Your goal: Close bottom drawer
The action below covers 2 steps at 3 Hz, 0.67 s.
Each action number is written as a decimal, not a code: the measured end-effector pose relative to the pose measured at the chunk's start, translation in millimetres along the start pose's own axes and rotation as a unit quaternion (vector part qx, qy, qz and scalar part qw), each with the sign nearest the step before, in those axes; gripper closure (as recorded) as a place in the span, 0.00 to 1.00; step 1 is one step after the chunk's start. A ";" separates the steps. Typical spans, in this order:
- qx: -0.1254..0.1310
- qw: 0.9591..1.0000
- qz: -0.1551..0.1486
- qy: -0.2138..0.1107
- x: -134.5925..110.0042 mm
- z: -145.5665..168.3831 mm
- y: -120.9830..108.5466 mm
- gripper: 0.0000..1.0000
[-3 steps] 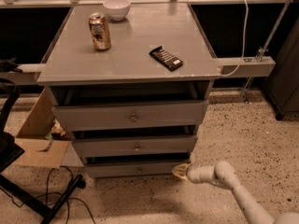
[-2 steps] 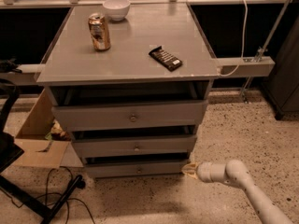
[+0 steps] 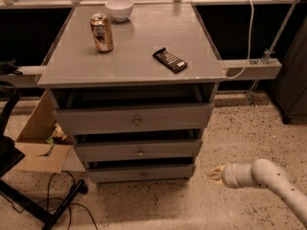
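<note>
The gripper [image 3: 216, 173] was seen low over the floor, at the arm's tip, w/ nothing held; how far it was opened could not be told. The bottom drawer [image 3: 141, 174] was found just to the gripper's left at approx. the same height, its front's right end near the tip but apart from it. A dark gap was seen above that front, so the drawer was judged poss. not fully shut.

Risks: if a push were made from this side position, the front's corner could be caught & the drawer skewed or jammed. Well above & left, a can [image 3: 101, 32], bowl [image 3: 119, 8] & snack bar [image 3: 170, 60] were set on the top; the can could be tipped by a hard shove.
</note>
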<state>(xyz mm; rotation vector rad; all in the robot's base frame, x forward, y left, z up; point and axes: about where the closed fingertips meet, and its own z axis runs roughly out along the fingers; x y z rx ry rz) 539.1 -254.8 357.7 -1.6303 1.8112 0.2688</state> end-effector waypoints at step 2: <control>-0.009 0.996 -0.016 0.088 -41.3 -83.0 22.5 0.82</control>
